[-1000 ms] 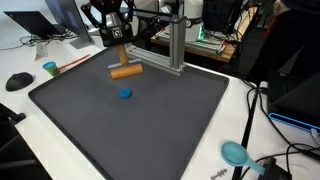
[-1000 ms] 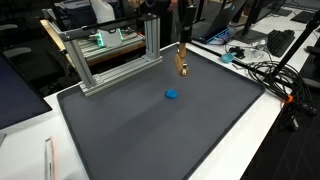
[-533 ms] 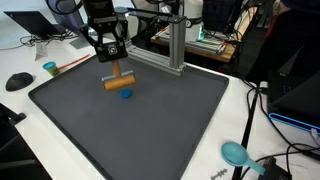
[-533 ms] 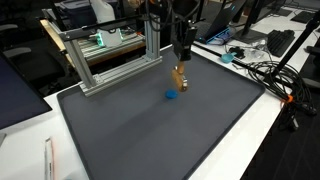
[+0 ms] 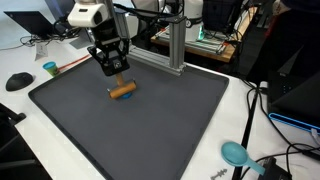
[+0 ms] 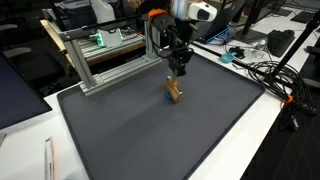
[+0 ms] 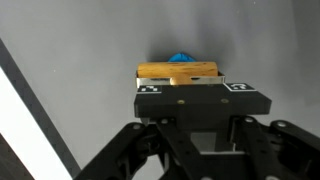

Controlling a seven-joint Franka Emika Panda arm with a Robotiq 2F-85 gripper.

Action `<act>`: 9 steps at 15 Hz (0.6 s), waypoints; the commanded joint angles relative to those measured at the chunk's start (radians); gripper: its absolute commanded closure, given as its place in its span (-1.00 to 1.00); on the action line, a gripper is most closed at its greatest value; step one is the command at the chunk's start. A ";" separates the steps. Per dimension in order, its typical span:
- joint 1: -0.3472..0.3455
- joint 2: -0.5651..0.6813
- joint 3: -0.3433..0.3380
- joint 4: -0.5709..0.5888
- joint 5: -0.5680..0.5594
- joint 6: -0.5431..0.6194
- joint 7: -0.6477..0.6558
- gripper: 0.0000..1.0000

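My gripper (image 5: 117, 68) (image 6: 178, 65) is shut on the handle of a wooden cylinder (image 5: 122, 90) (image 6: 173, 91), which hangs crosswise below the fingers, low over the black mat (image 5: 150, 130) (image 6: 150, 130). In the wrist view the cylinder (image 7: 178, 71) lies across the front of the gripper (image 7: 180, 86), and a small blue object (image 7: 181, 58) peeks out just beyond it on the mat. In both exterior views the cylinder partly covers the blue object. Whether the cylinder touches it I cannot tell. The fingertips are hidden behind the black marker plate.
An aluminium frame (image 5: 165, 55) (image 6: 110, 60) stands along the mat's far edge. A teal scoop (image 5: 235, 153), a black mouse (image 5: 18, 81) and a small teal cup (image 5: 50, 69) lie on the white table. Cables (image 6: 265, 72) run beside the mat.
The gripper has carried the wooden cylinder down and away from the frame until it sits over the blue object. The blue object has not moved but is now partly hidden in the exterior views.
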State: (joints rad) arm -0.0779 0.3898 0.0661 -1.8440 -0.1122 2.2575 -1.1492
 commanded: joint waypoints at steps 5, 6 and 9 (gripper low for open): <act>0.009 0.036 0.003 0.013 -0.025 -0.006 -0.054 0.56; 0.010 0.041 0.005 0.013 -0.022 -0.003 -0.061 0.56; 0.014 0.063 0.003 0.021 -0.029 -0.004 -0.061 0.56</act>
State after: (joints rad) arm -0.0700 0.3993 0.0703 -1.8372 -0.1266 2.2571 -1.1920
